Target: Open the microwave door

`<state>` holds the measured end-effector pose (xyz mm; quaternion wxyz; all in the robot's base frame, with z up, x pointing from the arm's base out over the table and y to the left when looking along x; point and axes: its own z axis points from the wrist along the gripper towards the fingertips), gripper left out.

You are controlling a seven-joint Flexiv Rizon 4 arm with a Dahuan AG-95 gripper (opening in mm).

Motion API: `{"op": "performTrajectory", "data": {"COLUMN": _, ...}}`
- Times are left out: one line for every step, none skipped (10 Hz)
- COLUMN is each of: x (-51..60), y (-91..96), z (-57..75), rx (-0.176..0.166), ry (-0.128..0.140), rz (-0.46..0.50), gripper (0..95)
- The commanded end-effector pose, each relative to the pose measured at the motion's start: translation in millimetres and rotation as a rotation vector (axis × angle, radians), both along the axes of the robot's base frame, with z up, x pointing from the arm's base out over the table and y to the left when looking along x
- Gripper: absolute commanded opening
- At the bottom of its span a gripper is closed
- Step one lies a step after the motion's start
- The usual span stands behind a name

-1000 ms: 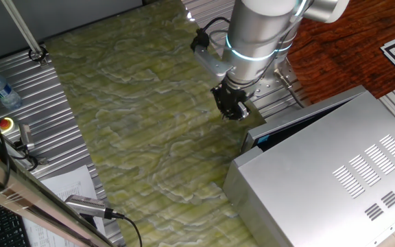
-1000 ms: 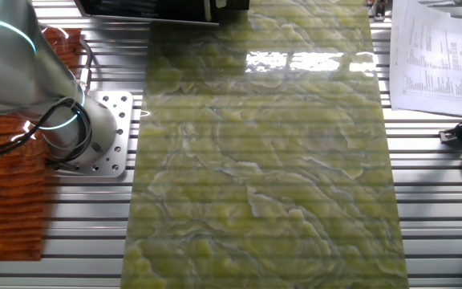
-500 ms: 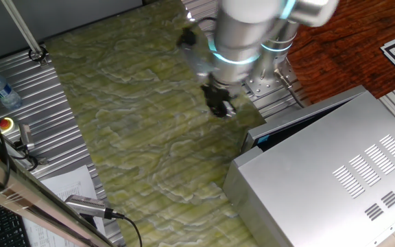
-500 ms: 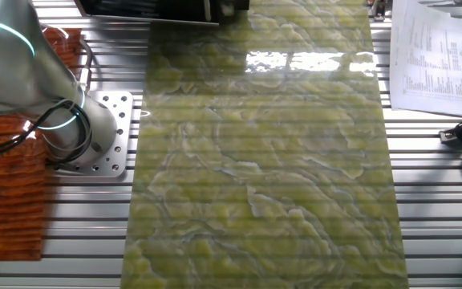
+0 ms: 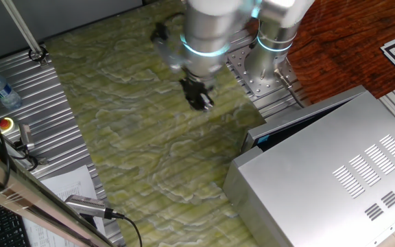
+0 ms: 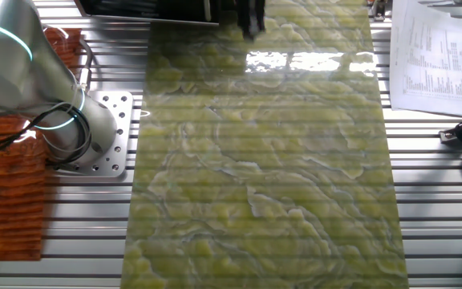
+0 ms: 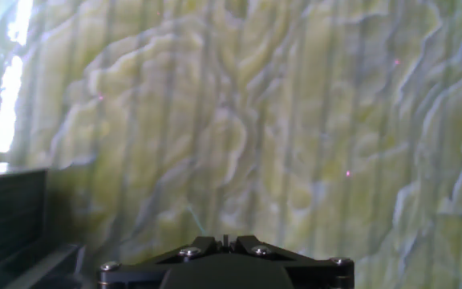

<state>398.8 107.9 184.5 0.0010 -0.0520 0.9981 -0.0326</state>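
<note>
The microwave (image 5: 334, 175) is a large silver-grey box with vent slots at the lower right of one fixed view. Its door (image 5: 300, 118) shows edge-on as a thin dark strip with a silver rim along the box's far side, with a narrow gap and a blue glint at its near corner. My gripper (image 5: 199, 97) hangs over the green marbled mat, well left of the door corner, touching nothing. It shows blurred at the top edge of the other fixed view (image 6: 251, 18). In the hand view the fingertips (image 7: 224, 241) sit together, empty. A dark panel (image 7: 10, 221) lies at the lower left.
The green marbled mat (image 5: 136, 130) covers the middle of the ribbed table. A water bottle (image 5: 0, 90), a red button (image 5: 6, 124) and papers (image 5: 67, 185) lie at the left. The arm's base plate (image 6: 107, 132) and an orange-brown board (image 6: 6, 193) are beside the mat.
The arm has swung left, away from the microwave's door corner, out over the mat. The gripper now shows at the top of the other fixed view. The microwave has not moved.
</note>
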Motion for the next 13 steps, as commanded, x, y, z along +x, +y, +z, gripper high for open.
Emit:
{"op": "performTrajectory", "data": {"x": -1.6, "y": -15.5, "z": 1.7, "rx": 0.005, "ry": 0.041, "rz": -0.022, "gripper": 0.0}}
{"op": "performTrajectory", "data": {"x": -1.6, "y": -15.5, "z": 1.7, "rx": 0.013, "ry": 0.041, "rz": -0.037, "gripper": 0.0}}
{"op": "performTrajectory", "data": {"x": -1.6, "y": -15.5, "z": 1.7, "rx": 0.017, "ry": 0.044, "rz": -0.08, "gripper": 0.0}}
{"op": "performTrajectory", "data": {"x": -1.6, "y": -15.5, "z": 1.7, "rx": 0.027, "ry": 0.034, "rz": -0.156, "gripper": 0.0}}
{"op": "performTrajectory", "data": {"x": -1.6, "y": -15.5, "z": 1.7, "rx": 0.026, "ry": 0.024, "rz": -0.181, "gripper": 0.0}}
{"op": "performTrajectory", "data": {"x": -1.6, "y": -15.5, "z": 1.7, "rx": 0.028, "ry": 0.006, "rz": -0.212, "gripper": 0.0}}
{"op": "performTrajectory", "data": {"x": -1.6, "y": -15.5, "z": 1.7, "rx": 0.028, "ry": 0.006, "rz": -0.22, "gripper": 0.0}}
{"op": "performTrajectory", "data": {"x": -1.6, "y": -15.5, "z": 1.7, "rx": 0.028, "ry": 0.008, "rz": -0.226, "gripper": 0.0}}
{"op": "performTrajectory", "data": {"x": 2.0, "y": -28.2, "z": 2.9, "rx": 0.023, "ry": 0.007, "rz": -0.234, "gripper": 0.0}}
{"op": "performTrajectory", "data": {"x": 8.0, "y": -43.2, "z": 8.2, "rx": 0.024, "ry": 0.01, "rz": -0.221, "gripper": 0.0}}
{"op": "performTrajectory", "data": {"x": 12.3, "y": -55.9, "z": 15.3, "rx": 0.023, "ry": 0.014, "rz": -0.22, "gripper": 0.0}}
{"op": "performTrajectory", "data": {"x": 14.4, "y": -75.4, "z": 30.2, "rx": 0.018, "ry": 0.014, "rz": -0.231, "gripper": 0.0}}
{"op": "performTrajectory", "data": {"x": 14.2, "y": -87.0, "z": 38.0, "rx": 0.015, "ry": 0.006, "rz": -0.229, "gripper": 0.0}}
